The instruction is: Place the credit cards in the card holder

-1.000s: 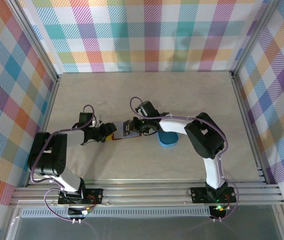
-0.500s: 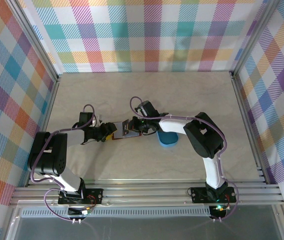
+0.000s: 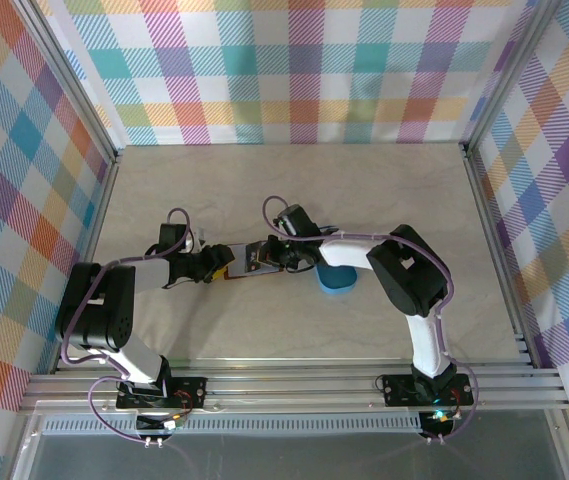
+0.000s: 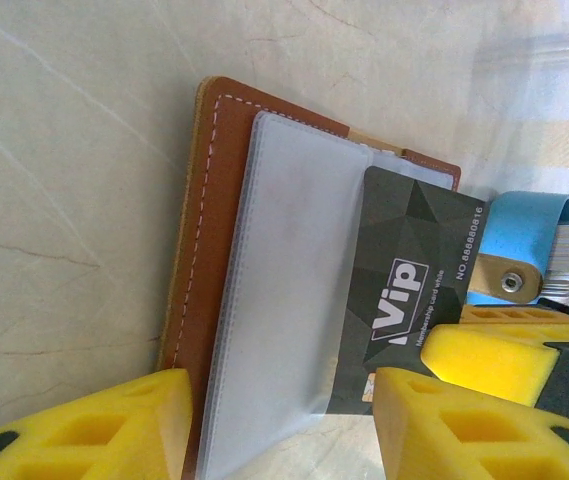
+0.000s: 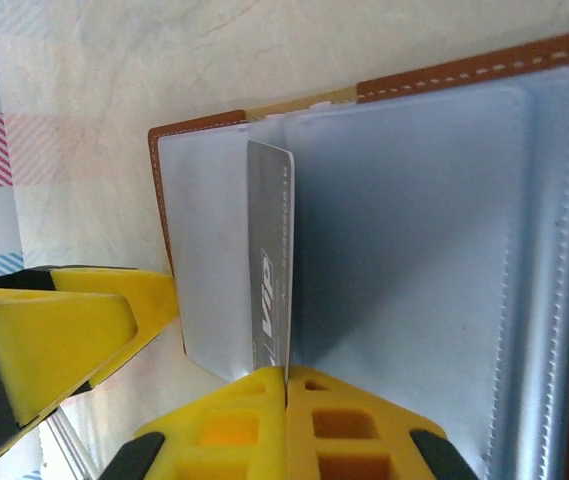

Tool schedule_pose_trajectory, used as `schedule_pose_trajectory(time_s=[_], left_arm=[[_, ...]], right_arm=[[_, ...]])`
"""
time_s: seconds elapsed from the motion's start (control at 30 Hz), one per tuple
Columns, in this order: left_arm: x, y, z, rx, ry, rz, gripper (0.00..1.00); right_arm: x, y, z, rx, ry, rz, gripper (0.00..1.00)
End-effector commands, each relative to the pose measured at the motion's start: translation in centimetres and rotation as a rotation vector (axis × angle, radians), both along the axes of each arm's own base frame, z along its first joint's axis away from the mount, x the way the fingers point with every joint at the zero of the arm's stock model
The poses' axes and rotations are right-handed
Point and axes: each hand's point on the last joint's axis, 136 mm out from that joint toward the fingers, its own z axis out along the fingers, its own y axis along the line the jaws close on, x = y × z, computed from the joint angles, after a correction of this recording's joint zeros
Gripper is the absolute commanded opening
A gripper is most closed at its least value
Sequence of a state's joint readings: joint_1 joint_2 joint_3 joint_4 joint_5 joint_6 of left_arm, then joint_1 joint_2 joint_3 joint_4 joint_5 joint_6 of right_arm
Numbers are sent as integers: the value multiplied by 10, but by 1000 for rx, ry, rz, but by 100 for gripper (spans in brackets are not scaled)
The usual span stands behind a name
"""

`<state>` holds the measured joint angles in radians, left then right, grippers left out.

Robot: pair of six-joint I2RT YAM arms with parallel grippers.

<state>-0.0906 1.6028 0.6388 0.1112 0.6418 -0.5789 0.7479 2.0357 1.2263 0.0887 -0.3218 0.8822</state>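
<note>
Both arms reach toward the middle of the top frame, wrists nearly nose to nose. The left gripper [image 3: 226, 267], yellow-padded, sits left of centre with its fingers [image 4: 114, 420] parted about halfway. The right gripper [image 3: 261, 256] comes in from the right, its yellow pads [image 5: 329, 415] pressed tight together at the bottom of the wrist frame

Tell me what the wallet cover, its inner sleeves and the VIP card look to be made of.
Wallet cover: likely leather or faux leather, matte brown, with pale stitching along its edge. Inner sleeves: frosted, translucent soft plastic, seams visible. VIP card: apparently rigid plastic, dark printed facets, slight sheen.
</note>
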Motion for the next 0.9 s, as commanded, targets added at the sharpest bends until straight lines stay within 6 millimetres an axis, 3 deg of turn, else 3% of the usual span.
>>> schedule_pose_trajectory(time_s=[0.0, 0.4, 0.87], left_arm=[[4, -3, 1, 7, -13, -15, 51], [6, -4, 0, 10, -9, -13, 51], [5, -7, -2, 6, -3, -21, 51]], right_arm=[[-5, -4, -4, -16, 29, -36, 0], [-8, -16, -8, -75, 34, -98, 0], [-14, 3, -18, -75, 84, 1, 0]])
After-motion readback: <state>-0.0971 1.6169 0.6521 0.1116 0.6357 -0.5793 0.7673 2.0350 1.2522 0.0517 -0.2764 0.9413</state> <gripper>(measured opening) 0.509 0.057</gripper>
